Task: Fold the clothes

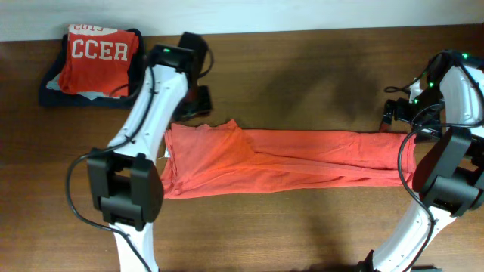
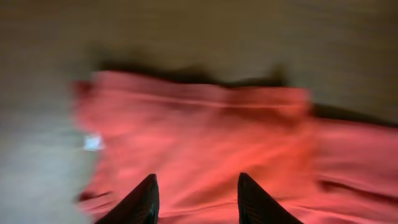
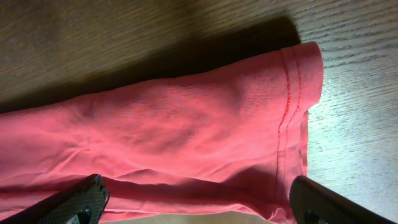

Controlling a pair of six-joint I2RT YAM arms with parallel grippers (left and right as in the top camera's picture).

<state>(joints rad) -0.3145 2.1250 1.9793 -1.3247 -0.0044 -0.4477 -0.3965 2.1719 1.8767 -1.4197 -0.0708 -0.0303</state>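
Shirt: the shirt [image 1: 302, 162] lies flat on the bench [image 1: 302, 68], drawn out as a long narrow band running left to right across the middle. No print shows. Near its left end a loose flap lies turned over the rest.
Why a band: the sides look already folded in lengthwise, which would leave only the ends to bring together.
Left gripper: the left gripper [image 1: 195, 104] hangs over the far edge of the band's left end. In the blurred wrist view its fingers [image 2: 140, 199] stand partly apart above the cloth, with nothing pinched between them as far as can be told.
Right gripper: the right gripper [image 1: 393, 113] sits at the band's right end, spread wide and empty. In its wrist view the cloth lies between and below the fingers [image 3: 68, 202].
Ends: a white tag [image 2: 93, 142] shows at the left end and a stitched hem [image 3: 292, 93] at the right. So the neck probably lies to the left and the bottom to the right.
Why one arm per end: each gripper is placed where it can take its own end without crossing the other.
Stack: a folded CCER shirt [image 1: 98, 57] rests on a navy garment [image 1: 53, 91] in the far left corner, well apart from the shirt. These are likely finished pieces kept out of the working space.
Step in hand: probably between grasps, with the cross-fold not yet made.
Risk: the turned-over flap on the left could bunch if an end is lifted unevenly.
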